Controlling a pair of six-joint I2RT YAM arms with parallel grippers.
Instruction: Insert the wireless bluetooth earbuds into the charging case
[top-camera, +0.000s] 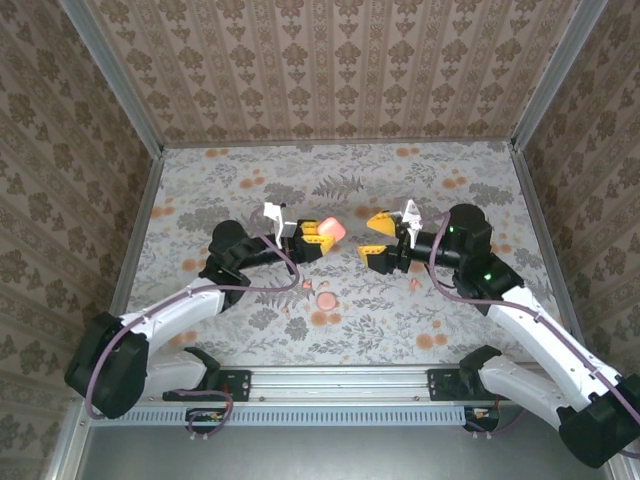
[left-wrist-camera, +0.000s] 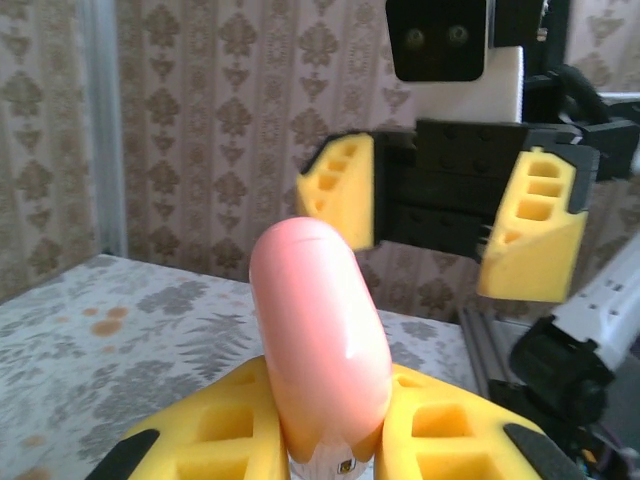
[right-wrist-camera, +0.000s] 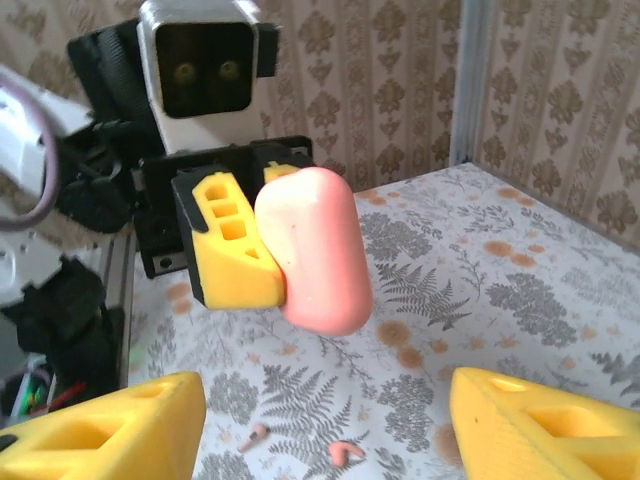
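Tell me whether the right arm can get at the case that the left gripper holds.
Probably yes: the right gripper, jaws open, faces the case across a bare gap; the left gripper clamps only one end.

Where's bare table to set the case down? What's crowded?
Free: the far strip of table between the back wall and both grippers, out to both far corners. Crowded: the centre, where the left gripper holding the charging case faces the open right gripper, with earbuds on the table below.
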